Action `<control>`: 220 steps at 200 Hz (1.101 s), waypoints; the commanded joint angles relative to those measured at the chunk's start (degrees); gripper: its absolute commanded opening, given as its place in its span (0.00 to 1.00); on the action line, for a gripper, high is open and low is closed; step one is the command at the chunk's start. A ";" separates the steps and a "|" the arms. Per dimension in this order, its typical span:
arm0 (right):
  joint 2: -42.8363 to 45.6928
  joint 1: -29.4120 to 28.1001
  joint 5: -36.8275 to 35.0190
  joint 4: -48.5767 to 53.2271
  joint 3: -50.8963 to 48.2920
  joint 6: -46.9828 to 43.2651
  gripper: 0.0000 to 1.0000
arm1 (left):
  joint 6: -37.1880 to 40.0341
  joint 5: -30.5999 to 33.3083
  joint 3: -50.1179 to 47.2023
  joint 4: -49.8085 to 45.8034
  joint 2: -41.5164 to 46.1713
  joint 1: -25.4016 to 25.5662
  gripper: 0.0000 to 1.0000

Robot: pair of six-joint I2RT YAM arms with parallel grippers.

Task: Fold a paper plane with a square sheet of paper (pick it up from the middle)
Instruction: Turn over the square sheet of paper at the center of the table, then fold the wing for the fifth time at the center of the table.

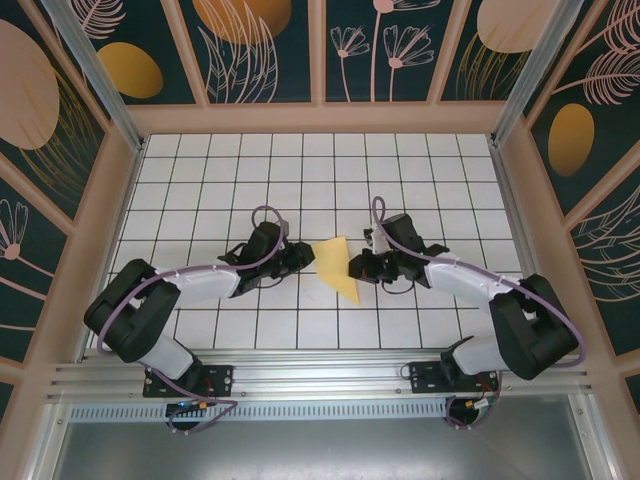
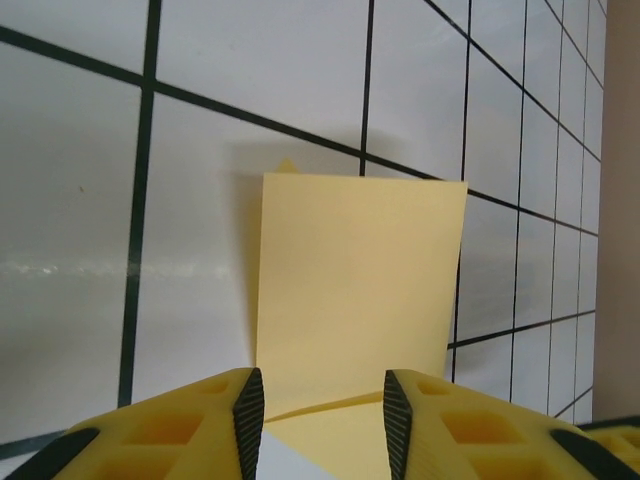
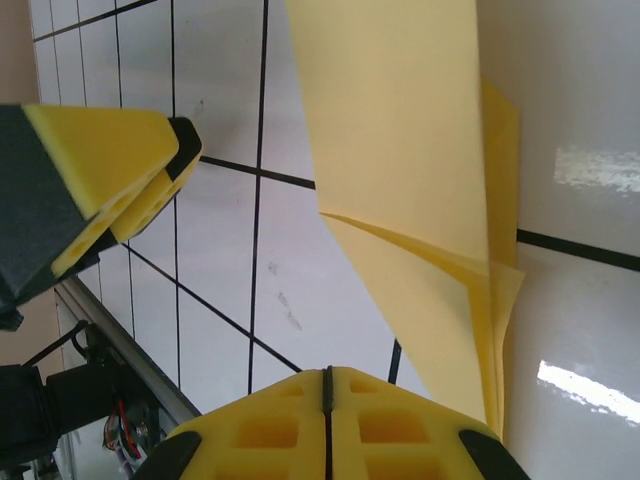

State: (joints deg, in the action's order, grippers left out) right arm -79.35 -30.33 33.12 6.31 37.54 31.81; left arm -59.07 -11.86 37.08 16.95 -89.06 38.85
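Left gripper [image 2: 320, 405] (fingers [image 2: 247, 420] parted) at folded yellow paper [image 2: 360, 280]; right gripper [image 3: 327, 390] closed.

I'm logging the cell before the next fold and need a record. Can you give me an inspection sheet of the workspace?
Surface: white grid-tiled table.
Job's things: sheet of paper, pale yellow, partly folded to a point, on the table between the grippers.
Clutter: nothing seen.
Grippers: left gripper open, jaws apart over the paper's near edge; right gripper shut beside the paper.
Cables: purple cables loop along both arms.
Surroundings: patterned wall panels; metal rail at the near edge.
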 commanded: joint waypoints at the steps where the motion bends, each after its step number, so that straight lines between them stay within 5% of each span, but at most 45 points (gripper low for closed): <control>1: -2.61 1.50 2.66 -3.37 -0.86 -2.24 0.08 | -0.96 -2.03 1.11 1.59 -1.32 1.03 0.42; 72: -11.92 6.30 4.50 -10.22 -2.79 -2.13 0.07 | -2.82 -2.46 1.76 2.32 -3.04 2.06 0.46; 148: -7.21 8.33 3.76 -7.33 -2.32 -3.16 0.11 | -3.22 -0.97 2.39 1.07 -3.08 2.11 0.50; 220: -4.97 5.34 10.47 -8.12 -1.72 -3.61 0.12 | -3.38 0.84 2.73 -0.10 -2.95 2.06 0.52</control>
State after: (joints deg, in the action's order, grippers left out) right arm -82.17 -23.44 40.07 -1.19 35.11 29.80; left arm -61.87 -11.51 38.59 17.72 -91.68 40.62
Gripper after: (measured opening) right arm 0.126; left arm 0.514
